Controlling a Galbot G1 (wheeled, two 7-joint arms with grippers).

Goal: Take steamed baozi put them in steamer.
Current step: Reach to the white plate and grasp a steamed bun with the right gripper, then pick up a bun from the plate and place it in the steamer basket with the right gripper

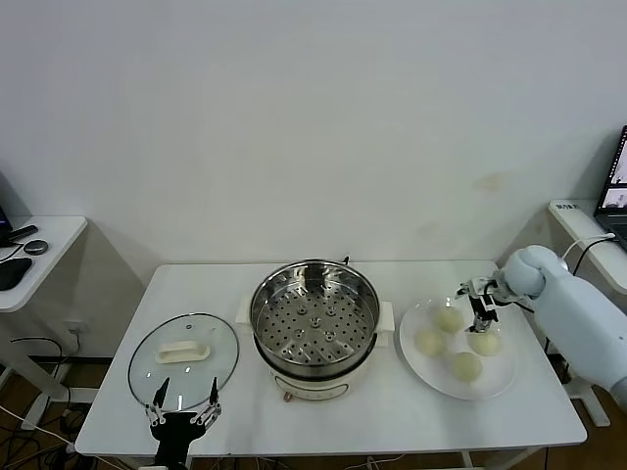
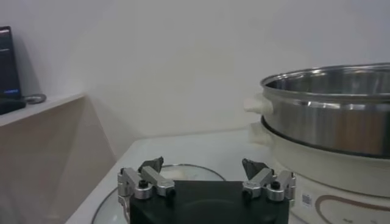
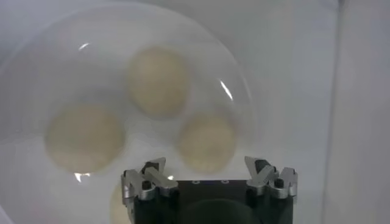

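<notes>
Left gripper (image 1: 183, 399) open, empty, parked at the table's (image 1: 118, 411) front edge beside the glass lid (image 1: 183, 354). Steamer (image 1: 314, 328) stands centre, tray bare. Four steamed baozi (image 1: 450, 319) lie on the white plate (image 1: 423, 370); right gripper (image 1: 477, 305) hangs open above them, nothing between.

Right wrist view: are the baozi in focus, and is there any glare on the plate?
Right wrist view: the steamed baozi look soft and out of focus, while the right gripper is sharper; small bright glints sit on the plate rim. Head view: even lighting, with reflections on the steamer.
</notes>
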